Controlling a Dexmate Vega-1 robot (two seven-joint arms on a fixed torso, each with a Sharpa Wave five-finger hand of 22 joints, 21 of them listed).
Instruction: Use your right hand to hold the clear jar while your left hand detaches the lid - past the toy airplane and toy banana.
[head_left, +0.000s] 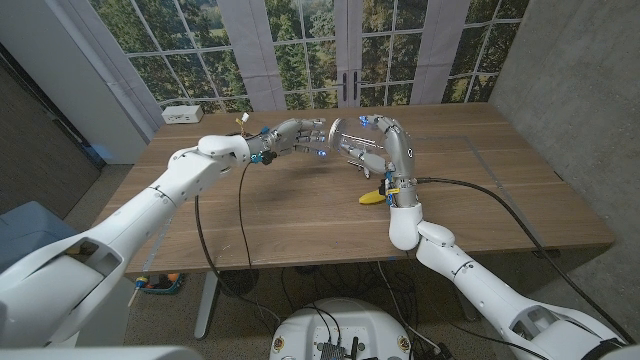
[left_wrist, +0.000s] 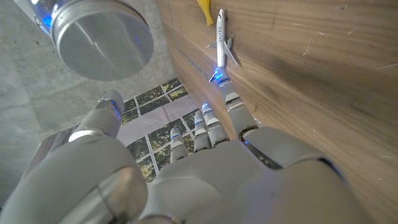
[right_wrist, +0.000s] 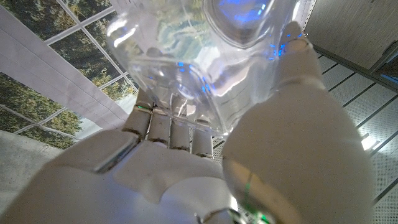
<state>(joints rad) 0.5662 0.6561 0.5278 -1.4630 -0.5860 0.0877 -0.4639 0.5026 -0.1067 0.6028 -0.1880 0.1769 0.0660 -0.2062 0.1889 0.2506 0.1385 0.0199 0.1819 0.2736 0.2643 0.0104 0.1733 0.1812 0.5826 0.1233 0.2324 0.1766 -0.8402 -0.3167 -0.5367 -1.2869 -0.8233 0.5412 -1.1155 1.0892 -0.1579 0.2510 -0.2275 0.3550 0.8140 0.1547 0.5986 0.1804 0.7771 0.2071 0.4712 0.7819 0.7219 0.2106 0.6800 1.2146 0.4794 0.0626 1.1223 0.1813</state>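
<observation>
Right hand grips clear jar aloft above table, near toy banana. Silver lid still on. Left hand open, near lid, not touching. Unscrewing not begun.

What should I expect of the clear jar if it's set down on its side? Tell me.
The clear jar looks round and smooth-walled, so it would probably roll. Its glossy surface may be slippery in the right hand. It appears empty, so likely light, though the metal lid adds weight at one end.
</observation>
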